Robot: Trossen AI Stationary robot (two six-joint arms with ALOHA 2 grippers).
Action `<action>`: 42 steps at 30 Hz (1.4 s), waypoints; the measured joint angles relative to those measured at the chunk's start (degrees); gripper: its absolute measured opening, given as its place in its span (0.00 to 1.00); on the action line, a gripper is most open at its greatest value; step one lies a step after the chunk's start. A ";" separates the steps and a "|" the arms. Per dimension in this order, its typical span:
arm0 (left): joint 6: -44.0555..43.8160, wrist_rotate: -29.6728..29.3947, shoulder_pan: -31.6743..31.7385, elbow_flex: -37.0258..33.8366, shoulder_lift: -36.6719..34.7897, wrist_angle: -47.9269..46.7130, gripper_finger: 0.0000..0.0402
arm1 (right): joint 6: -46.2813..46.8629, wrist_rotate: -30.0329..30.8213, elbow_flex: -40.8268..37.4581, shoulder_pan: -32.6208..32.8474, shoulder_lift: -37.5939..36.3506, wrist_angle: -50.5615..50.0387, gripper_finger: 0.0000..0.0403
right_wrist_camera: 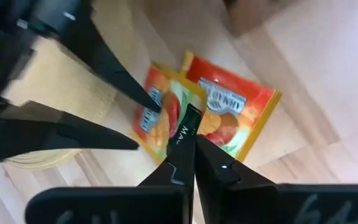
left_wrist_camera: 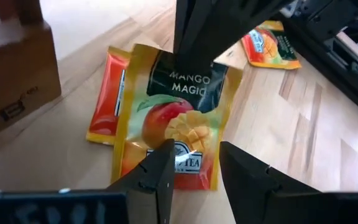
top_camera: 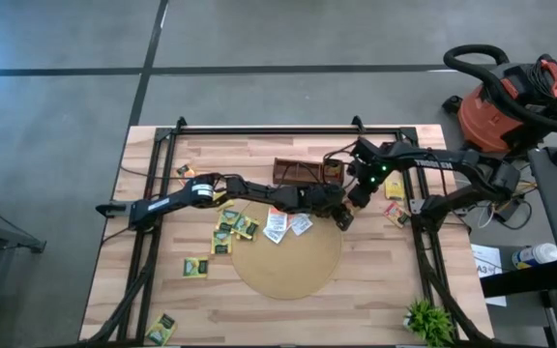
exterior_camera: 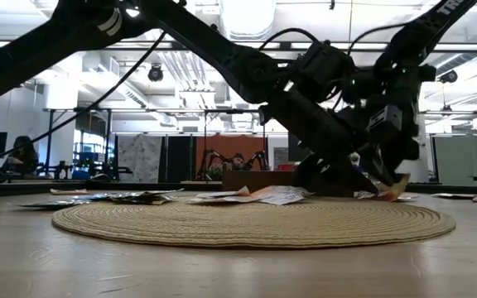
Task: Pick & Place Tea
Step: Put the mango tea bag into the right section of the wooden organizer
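While I've got it pinched: right claw [right_wrist_camera: 188, 152] is clamped on the mango sachet's [right_wrist_camera: 169, 118] dark top edge, just right of the mat [top_camera: 288, 266].
Left claw [left_wrist_camera: 194, 165]: parted, holding nothing, hovering over the same sachet.
Risk: thin edge grip, could slip or drag the orange sachet [right_wrist_camera: 232, 115] underneath.
In the way: left claw crowding me; box [top_camera: 303, 172] just behind.

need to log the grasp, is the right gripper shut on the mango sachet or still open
Shut on it. In the right wrist view the right gripper has its fingers pressed together on the dark top edge of the mango sachet.
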 joint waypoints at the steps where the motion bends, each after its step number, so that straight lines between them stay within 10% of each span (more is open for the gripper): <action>1: 0.00 0.00 0.00 0.00 -0.19 0.02 0.31 | -0.47 0.24 0.44 0.00 -0.89 -0.14 0.02; 9: 0.36 -0.43 -0.53 0.02 -4.35 -1.47 0.31 | -8.12 9.17 6.58 0.00 -7.42 -6.26 0.02; 23: 4.19 -0.55 -1.64 -2.77 -6.12 -4.32 0.31 | -2.93 4.57 6.33 -0.02 -4.03 -12.49 0.04; 42: 2.40 0.15 0.48 -7.83 -4.80 2.78 0.31 | 0.84 4.62 2.34 -0.20 3.94 -3.69 0.47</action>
